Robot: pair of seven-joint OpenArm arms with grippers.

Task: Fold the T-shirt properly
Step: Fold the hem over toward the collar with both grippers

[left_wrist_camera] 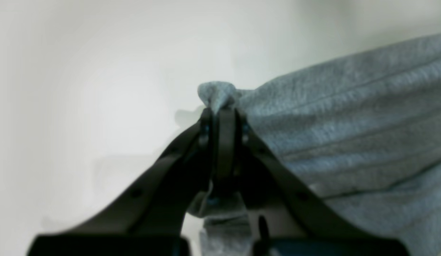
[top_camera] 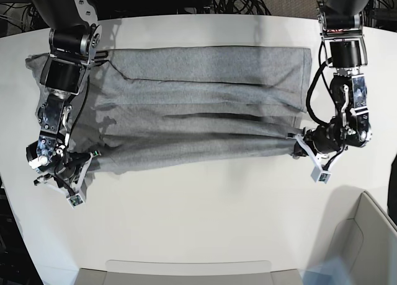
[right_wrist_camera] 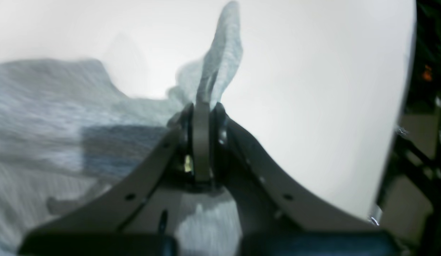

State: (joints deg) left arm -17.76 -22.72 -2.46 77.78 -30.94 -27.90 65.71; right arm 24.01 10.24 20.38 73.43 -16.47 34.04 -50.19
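Surface: a white rounded table (top_camera: 205,204) fills the base view, with dark cabling beyond its far edge
T-shirt (top_camera: 198,111): heather-grey, plain side up, stretched as a wide band across the far half of the table, long creases running along it
Handling: I judge it light, soft and limp; it sags wherever unsupported, so corners and hems are the sound places to take it
Left gripper (left_wrist_camera: 220,106): jaws closed on a bunched corner of the cloth, at the near edge on the base view's right
Right gripper (right_wrist_camera: 202,103): jaws likewise pinched on a corner, a flap standing up past the tips, on that view's left
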